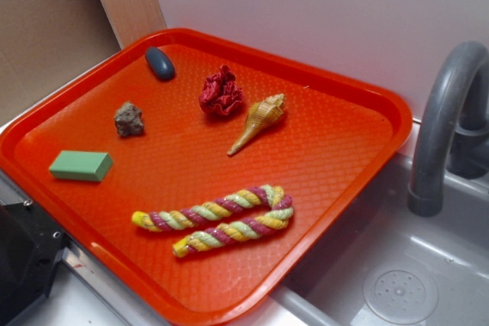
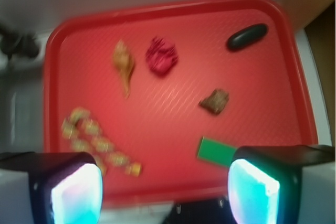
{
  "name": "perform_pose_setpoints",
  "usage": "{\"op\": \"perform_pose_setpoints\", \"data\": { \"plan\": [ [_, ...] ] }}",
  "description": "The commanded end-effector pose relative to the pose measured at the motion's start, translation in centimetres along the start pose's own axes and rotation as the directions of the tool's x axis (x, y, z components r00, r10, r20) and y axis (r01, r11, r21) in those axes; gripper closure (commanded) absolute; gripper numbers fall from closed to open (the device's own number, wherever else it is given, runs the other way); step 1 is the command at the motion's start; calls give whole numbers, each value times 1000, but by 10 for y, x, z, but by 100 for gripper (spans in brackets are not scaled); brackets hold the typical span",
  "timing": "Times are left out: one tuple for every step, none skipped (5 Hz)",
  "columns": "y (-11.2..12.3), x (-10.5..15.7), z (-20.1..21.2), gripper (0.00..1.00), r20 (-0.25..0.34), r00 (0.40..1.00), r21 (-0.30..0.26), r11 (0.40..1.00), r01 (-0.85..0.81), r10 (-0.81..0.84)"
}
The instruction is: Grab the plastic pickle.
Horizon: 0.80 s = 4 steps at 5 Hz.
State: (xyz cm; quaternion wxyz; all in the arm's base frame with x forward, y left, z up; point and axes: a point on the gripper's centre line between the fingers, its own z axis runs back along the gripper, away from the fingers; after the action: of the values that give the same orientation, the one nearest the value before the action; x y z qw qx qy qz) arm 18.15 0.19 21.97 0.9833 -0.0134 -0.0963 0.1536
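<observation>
Hand (image 2: 165,195) fingers spread apart, holding nothing, above the near edge of the red tray (image 1: 367,104). Pickle (image 1: 160,63) lies in the tray's far corner; the stone (image 1: 129,119) and green block (image 1: 80,166) lie between it and the hand.

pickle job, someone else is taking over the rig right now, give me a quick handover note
Gripper: open and empty, fingers wide apart at the bottom of the wrist view, above the near edge of the red tray.
Plastic pickle: lies untouched in the tray's far corner, close to the rim, nothing leaning on it.
Nearby: rough stone, green block, red crumpled lump, seashell and twisted rope, all apart from the pickle.
Done: nothing yet, no grasp.
Left: move across the tray to the pickle, lower over it, close, lift.
</observation>
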Motion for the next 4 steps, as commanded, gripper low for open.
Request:
{"op": "perform_pose_setpoints", "data": {
  "plan": [
    [61,66,-23,0,211,912,87,922,-376,352],
    [81,86,-52,0,257,865,103,878,-467,430],
    [92,99,-87,0,279,855,140,862,-487,437],
    [99,109,-126,0,233,865,149,862,-484,445]
  ]
}}
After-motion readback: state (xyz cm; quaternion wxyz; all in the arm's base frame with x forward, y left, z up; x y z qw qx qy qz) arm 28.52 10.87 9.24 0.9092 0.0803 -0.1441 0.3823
